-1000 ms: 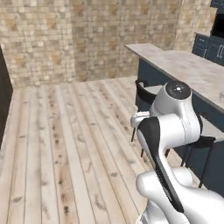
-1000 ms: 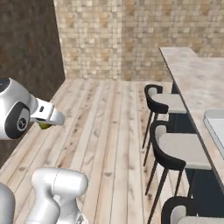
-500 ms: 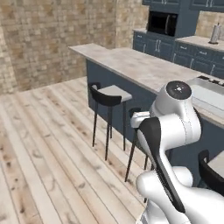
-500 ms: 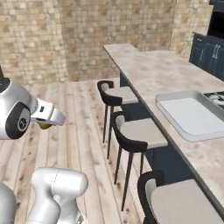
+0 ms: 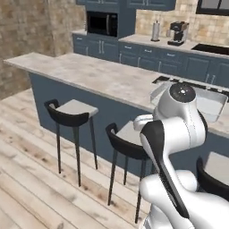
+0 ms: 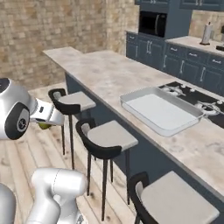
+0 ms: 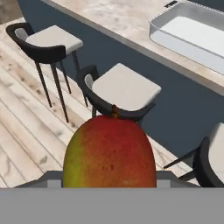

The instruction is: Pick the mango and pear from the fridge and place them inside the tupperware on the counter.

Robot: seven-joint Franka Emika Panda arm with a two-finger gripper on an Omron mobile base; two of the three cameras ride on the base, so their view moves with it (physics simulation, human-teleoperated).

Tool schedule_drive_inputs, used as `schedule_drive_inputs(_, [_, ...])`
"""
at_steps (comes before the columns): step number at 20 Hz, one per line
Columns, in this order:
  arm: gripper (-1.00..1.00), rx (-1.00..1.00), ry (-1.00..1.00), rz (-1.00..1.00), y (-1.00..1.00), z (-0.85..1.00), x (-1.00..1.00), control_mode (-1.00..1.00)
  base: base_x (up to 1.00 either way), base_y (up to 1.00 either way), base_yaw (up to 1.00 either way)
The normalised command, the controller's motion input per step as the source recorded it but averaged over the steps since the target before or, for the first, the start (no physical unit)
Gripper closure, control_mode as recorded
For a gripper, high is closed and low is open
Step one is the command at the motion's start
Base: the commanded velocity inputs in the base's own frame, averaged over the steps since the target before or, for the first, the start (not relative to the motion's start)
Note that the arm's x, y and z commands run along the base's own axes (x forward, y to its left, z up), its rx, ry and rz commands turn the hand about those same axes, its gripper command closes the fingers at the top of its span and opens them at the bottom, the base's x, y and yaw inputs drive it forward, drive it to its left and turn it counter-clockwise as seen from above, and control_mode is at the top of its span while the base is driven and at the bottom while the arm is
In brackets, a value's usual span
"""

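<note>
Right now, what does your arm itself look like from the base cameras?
A glossy white arm of rounded, tubular segments, with a black stripe along one link and dark grey round joint caps. The left base view shows a cap with a small centre mark. The end effector has a white housing.

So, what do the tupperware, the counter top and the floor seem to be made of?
The tupperware looks like smooth pale plastic, slightly translucent at its low walls, though the render leaves that open. The counter top looks like polished stone, beige with a fine speckle. The floor looks like light wooden planks, with visible grain, knots and seams between boards.
</note>
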Motion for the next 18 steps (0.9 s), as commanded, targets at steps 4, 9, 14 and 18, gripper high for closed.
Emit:
schedule_drive_inputs(4, [1.00,0.00,0.00,0.00,0.00,0.00,0.00,1.00,0.82,0.24,-0.58])
schedule_drive_inputs(9, [1.00,0.00,0.00,0.00,0.00,0.00,0.00,1.00,0.65,0.07,-0.59])
schedule_drive_inputs(14, [1.00,0.00,0.00,0.00,0.00,0.00,0.00,1.00,0.54,0.00,-0.59])
schedule_drive_inputs(18, [1.00,0.00,0.00,0.00,0.00,0.00,0.00,1.00,0.60,0.00,-0.61])
